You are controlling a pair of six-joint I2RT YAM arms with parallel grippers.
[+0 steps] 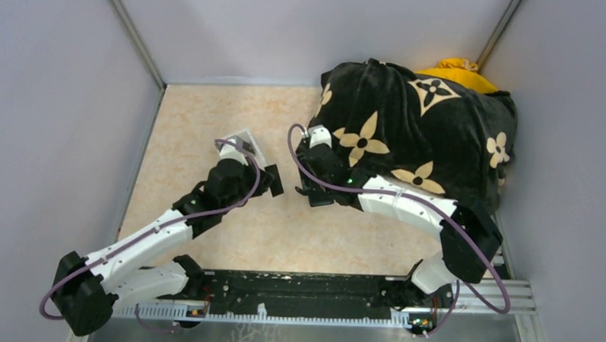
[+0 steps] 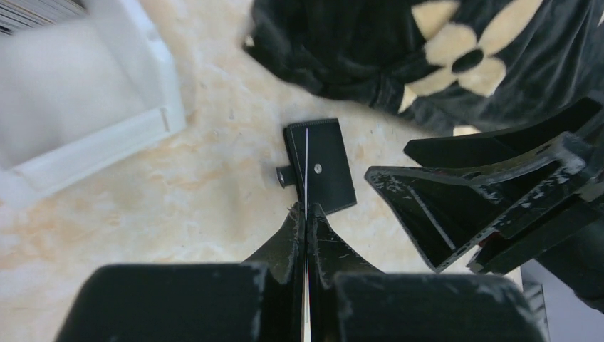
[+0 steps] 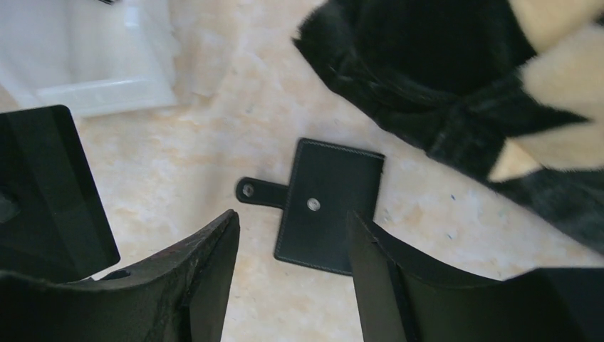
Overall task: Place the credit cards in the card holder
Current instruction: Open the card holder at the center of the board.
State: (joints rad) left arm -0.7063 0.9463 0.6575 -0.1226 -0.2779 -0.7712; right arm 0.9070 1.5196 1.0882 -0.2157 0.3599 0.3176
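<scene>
The black card holder (image 3: 327, 206) lies flat on the table, its snap strap loose to the left; it also shows in the left wrist view (image 2: 320, 167). In the top view it is partly hidden under the right gripper. My left gripper (image 2: 306, 210) (image 1: 273, 181) is shut on a dark credit card (image 3: 50, 192), seen edge-on as a thin pale line (image 2: 306, 157) just above the holder. My right gripper (image 3: 292, 216) (image 1: 308, 190) is open and empty. It hovers well above the holder, with one finger (image 3: 370, 263) over the holder's corner.
A pale grey plastic tray (image 1: 244, 144) (image 2: 85, 121) stands just beyond the left gripper. The big black flower-patterned cushion (image 1: 415, 133) fills the back right, close behind the right gripper, with a yellow thing (image 1: 456, 70) behind it. Grey walls enclose the table.
</scene>
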